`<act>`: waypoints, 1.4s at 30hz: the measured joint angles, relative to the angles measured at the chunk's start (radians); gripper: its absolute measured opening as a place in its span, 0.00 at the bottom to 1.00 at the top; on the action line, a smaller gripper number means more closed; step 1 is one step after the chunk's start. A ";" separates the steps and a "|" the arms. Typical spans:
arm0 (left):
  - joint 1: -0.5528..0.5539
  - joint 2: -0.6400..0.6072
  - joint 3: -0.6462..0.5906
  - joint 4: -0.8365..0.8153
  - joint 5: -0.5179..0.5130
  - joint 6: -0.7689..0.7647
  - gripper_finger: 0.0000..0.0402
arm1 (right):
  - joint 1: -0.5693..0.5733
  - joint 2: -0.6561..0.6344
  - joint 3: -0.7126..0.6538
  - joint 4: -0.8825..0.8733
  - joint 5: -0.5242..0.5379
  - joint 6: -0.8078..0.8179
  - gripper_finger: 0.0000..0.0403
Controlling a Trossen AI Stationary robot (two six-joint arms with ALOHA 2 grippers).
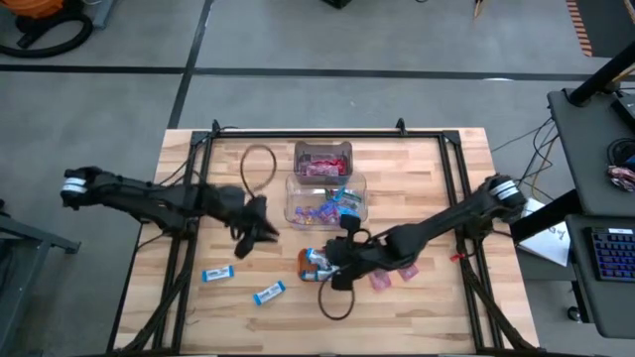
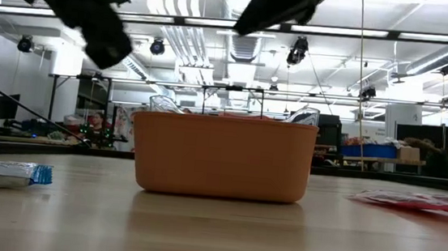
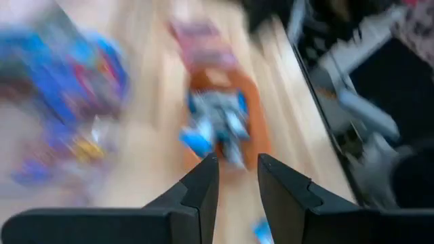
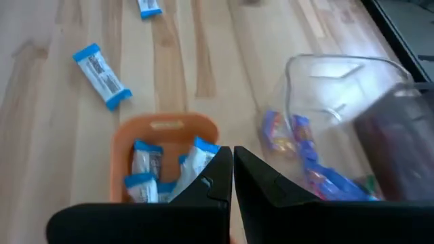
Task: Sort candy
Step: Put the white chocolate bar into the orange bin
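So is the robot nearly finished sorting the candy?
Partly. Blue-and-white bars lie in the orange tray, and both clear bins hold sweets. Neither the left gripper nor the shut right gripper holds candy. Two blue-and-white bars and red packets are on the table.

Bright ceiling lights (image 2: 243, 1) glare overhead, my table (image 1: 228, 307) is evenly lit with soft shadows, and my left wrist view smears with motion blur.

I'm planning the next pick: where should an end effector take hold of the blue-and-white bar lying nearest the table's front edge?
Probably across the blue-and-white bar's narrow middle, coming straight down from above. It lies flat and slanted on the bare table, apart from the other loose bar, so turn the fingers to span its short width rather than its crimped ends.
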 joint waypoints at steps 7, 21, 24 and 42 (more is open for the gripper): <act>-0.275 0.003 0.094 -0.281 -0.169 -0.164 0.22 | 0.008 -0.162 -0.011 -0.099 -0.001 0.004 0.02; -0.570 0.107 0.123 -0.346 -0.418 -0.504 0.22 | 0.007 -0.275 -0.013 -0.192 -0.001 -0.054 0.02; -0.599 0.162 0.123 -0.312 -0.418 -0.530 0.26 | 0.007 -0.273 -0.013 -0.216 -0.001 -0.053 0.02; -0.649 0.604 0.226 -0.218 -0.434 -0.613 0.54 | 0.007 -0.272 -0.013 -0.277 -0.001 -0.034 0.02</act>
